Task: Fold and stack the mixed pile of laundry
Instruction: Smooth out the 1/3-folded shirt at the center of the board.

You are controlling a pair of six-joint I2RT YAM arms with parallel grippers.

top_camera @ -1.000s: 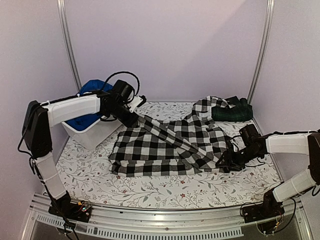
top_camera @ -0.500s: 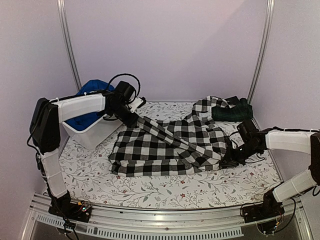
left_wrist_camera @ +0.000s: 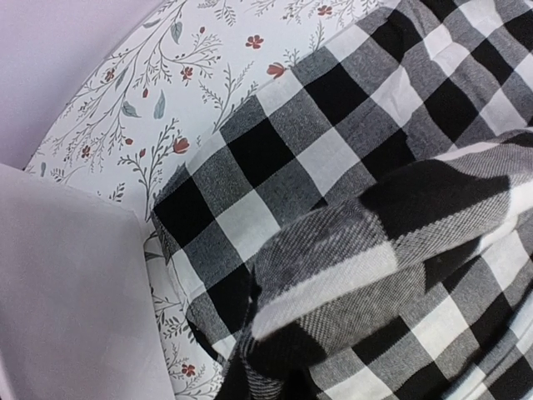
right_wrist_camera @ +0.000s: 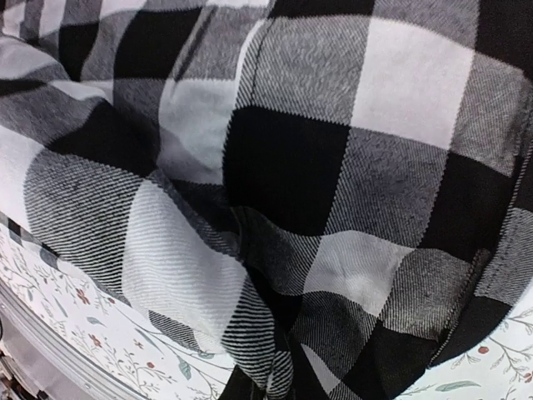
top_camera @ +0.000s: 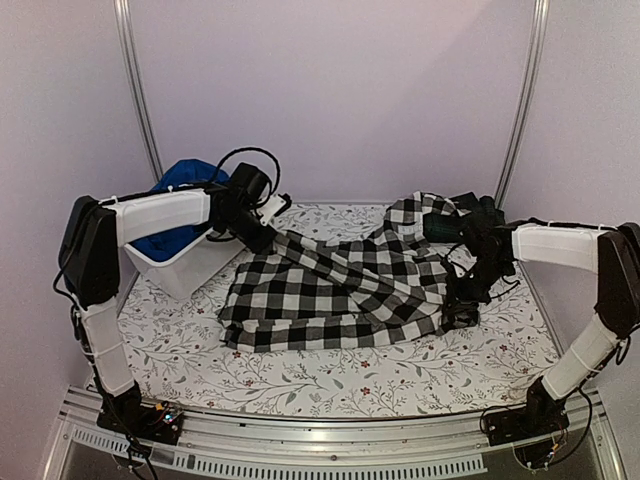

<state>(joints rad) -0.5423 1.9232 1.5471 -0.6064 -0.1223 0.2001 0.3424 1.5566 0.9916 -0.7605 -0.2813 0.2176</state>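
Note:
The black-and-white checked shirt (top_camera: 340,290) lies spread across the middle of the table. My left gripper (top_camera: 268,238) is shut on its far left corner beside the tub, and the cloth runs taut from it. My right gripper (top_camera: 462,308) is shut on the shirt's right edge, low over the table. In both wrist views the checked cloth (left_wrist_camera: 333,167) (right_wrist_camera: 291,167) fills much of the frame, bunches at the bottom edge and hides the fingers. The dark green-navy tartan garment (top_camera: 465,225) lies crumpled at the back right. The bright blue garment (top_camera: 175,185) sits in the tub.
The white plastic tub (top_camera: 185,270) stands at the back left, its wall close beside my left gripper (left_wrist_camera: 67,283). The floral table cover (top_camera: 330,375) shows bare in front of the shirt. Metal posts and lilac walls enclose the back and sides.
My right arm has swung toward the back and its gripper has moved a little farther from the front edge, drawing the shirt's right edge with it. The left gripper barely shifted.

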